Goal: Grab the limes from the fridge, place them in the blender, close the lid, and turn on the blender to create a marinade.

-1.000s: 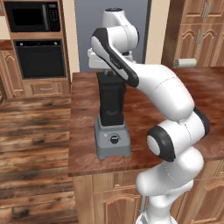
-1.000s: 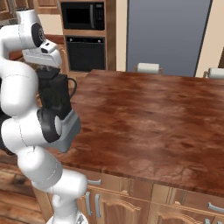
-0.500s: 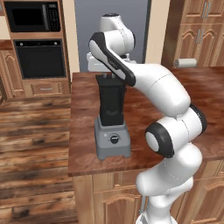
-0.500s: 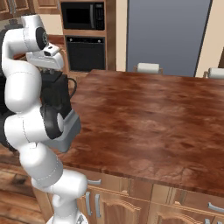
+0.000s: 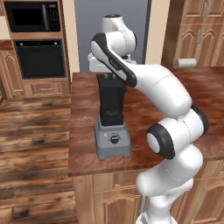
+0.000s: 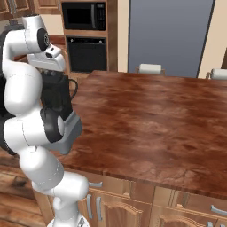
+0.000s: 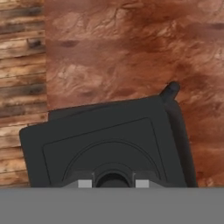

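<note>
Jaw tips show at the black lid in the left base view: the gripper (image 5: pixel 108 75) sits right on top of the blender (image 5: pixel 112 124), its white hand over the jar's top, but whether the jaws clasp anything cannot be told. That blender stands near the left front corner of the wooden worktop (image 5: pixel 183 103), its grey base with the black dial (image 5: pixel 114 139) facing the front edge. Behind the arm, the grey fridge (image 5: pixel 112 30) is closed.

From the right base view, the gripper (image 6: pixel 49 71) again rests on the dark jar, whose side handle (image 6: pixel 73 88) points toward the worktop's middle; the arm hides much of the blender.

Looking down from the hand view, the black lid (image 7: pixel 105 151) sits askew on the jar, its centre knob (image 7: pixel 112 179) directly under the hand, between two pale finger parts, with the handle (image 7: pixel 177 127) at right.
</note>
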You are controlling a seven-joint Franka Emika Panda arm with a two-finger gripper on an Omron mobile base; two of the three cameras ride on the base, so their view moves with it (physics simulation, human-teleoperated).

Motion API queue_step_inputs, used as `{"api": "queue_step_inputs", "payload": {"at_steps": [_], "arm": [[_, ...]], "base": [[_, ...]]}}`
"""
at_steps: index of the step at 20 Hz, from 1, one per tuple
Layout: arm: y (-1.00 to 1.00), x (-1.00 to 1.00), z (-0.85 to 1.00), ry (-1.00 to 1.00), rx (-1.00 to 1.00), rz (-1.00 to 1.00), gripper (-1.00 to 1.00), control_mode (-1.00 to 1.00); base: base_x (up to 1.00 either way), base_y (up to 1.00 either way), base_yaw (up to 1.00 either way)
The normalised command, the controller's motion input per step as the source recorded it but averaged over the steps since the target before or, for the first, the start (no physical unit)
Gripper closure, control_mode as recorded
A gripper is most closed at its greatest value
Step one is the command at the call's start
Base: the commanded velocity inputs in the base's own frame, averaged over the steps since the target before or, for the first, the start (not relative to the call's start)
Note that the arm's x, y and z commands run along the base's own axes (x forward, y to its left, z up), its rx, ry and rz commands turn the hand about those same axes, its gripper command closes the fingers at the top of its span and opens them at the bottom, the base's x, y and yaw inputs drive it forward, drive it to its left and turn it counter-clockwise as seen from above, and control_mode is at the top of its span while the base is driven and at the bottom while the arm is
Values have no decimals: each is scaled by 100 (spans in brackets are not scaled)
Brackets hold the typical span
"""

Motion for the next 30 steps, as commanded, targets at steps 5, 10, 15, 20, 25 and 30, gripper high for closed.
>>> {"api": "queue_step_inputs", "payload": {"at_steps": [5,10,15,20,25,30], "arm": [[-13,0,0,2,-1,0,100,-100],[-3,0,0,1,0,-10,100,-100],[-5,0,0,4,0,-20,100,-100],[0,2,-12,7,-4,-2,100,-100],[0,0,-28,12,-8,0,100,-100],[0,0,-11,1,-3,0,100,-100]], "base": [[0,0,0],[0,0,0],[0,0,0],[0,0,0],[0,0,0],[0,0,0]]}}
